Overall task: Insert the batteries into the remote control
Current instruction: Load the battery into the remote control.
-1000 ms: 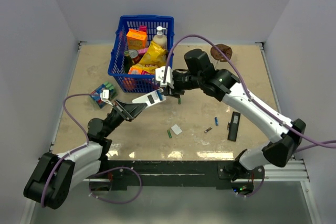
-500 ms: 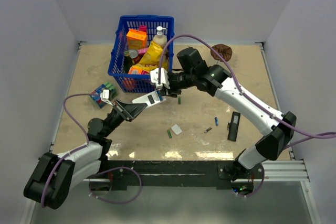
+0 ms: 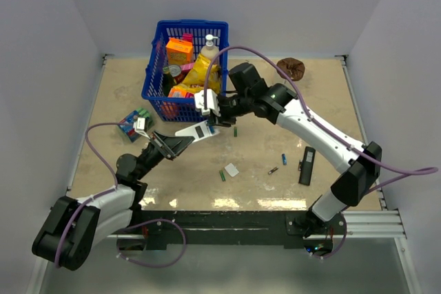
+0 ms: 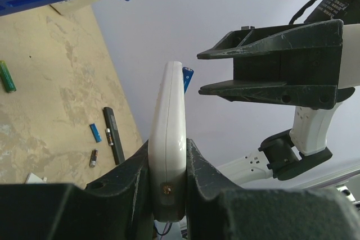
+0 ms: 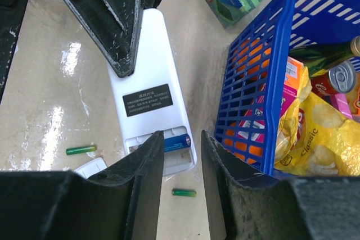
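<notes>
We record a beige surface [image 3: 275, 101]. A blue basket [image 3: 155, 91] filled with groceries stands at its far edge, left of centre.

The left hand [image 4: 167, 151] is clamped on the front and back faces of the remote control [image 4: 171, 99]. It holds the remote tilted and off the surface, just in front of the basket's near wall.

The right hand [image 4: 199, 71] is at the remote's free end. Its fingers stand apart, one on each side of a blue battery [image 5: 177, 142]. This battery lies crosswise in the open compartment below the dark label. A gap shows between its tip and one finger, so we do not find it gripped.

A black remote [image 3: 306, 164] lies toward the near right corner. A green and blue packet [image 3: 133, 123] lies near the left edge. A brown object [image 3: 291, 67] sits at the far right corner.

A white cover piece [image 3: 232, 169] lies toward the near edge, with a green battery [image 3: 222, 175] just beside it. A second blue battery [image 3: 284, 159] and a dark battery [image 3: 273, 170] lie between the cover piece and the black remote. A second green battery [image 3: 235, 131] lies on the surface near the held remote's free end.
</notes>
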### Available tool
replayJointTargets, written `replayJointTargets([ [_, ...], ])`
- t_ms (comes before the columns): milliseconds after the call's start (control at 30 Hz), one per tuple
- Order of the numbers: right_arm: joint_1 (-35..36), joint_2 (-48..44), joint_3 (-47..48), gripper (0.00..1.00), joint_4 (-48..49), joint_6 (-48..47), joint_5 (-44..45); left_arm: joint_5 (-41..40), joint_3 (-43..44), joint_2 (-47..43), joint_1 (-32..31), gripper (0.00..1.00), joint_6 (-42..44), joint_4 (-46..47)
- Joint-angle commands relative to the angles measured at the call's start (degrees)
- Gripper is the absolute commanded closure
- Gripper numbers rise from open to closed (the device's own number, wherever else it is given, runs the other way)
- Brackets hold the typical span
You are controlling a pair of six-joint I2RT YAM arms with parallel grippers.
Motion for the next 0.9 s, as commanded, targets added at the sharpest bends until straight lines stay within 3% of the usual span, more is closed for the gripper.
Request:
replayJointTargets([
  [0,-0.3,0.3,2.6,0.67,-1.4,-0.8,-1.9,0.5,-12.5,0.1,-0.1,1.00,0.3,22.5],
  [300,-0.2,0.9,1.9,0.69,-2.4,-0.6,-2.2,0.4,-12.5,0.3,-0.1,1.00,0.5,24.1],
  [867,-0.3,1.6,0.3,0.91,-7.0,1.1,-6.5,-0.7,-12.9,0.8,-0.1,1.00,0.9,30.8],
])
